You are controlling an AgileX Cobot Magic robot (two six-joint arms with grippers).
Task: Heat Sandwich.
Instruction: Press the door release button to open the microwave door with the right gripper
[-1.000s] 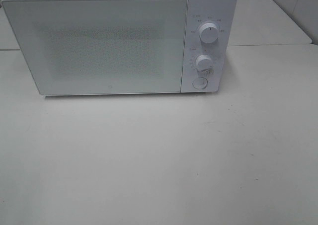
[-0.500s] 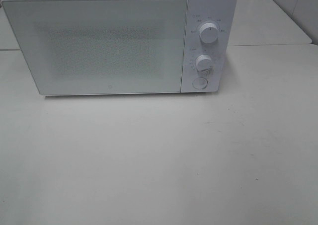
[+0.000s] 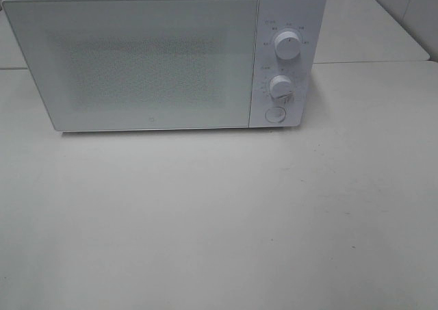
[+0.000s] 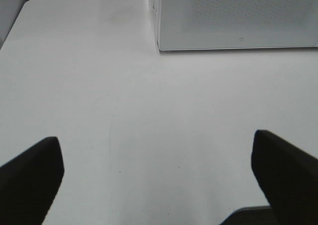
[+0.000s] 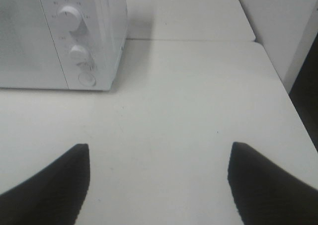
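While the white microwave [image 3: 150, 57] stands in the upper left and centre of the exterior high frame, its door [image 3: 137, 63] is closed and covers most of its front. To the right of the door lies a narrow panel with an upper knob [image 3: 287, 45], a lower knob [image 3: 280, 86] and a round button [image 3: 274, 115] below them. The pale table [image 3: 219, 221] fills the lower half of that frame.

In the left wrist view the left gripper [image 4: 156, 140] is released, its dark fingers [image 4: 30, 175] spread wide over bare tabletop with nothing between them. The right gripper [image 5: 160, 149] is likewise released and grasps nothing, its fingers [image 5: 263, 185] apart above the table near the microwave's knob side.

The door's dotted window is too hazy to see through, so I cannot tell where the sandwich is.
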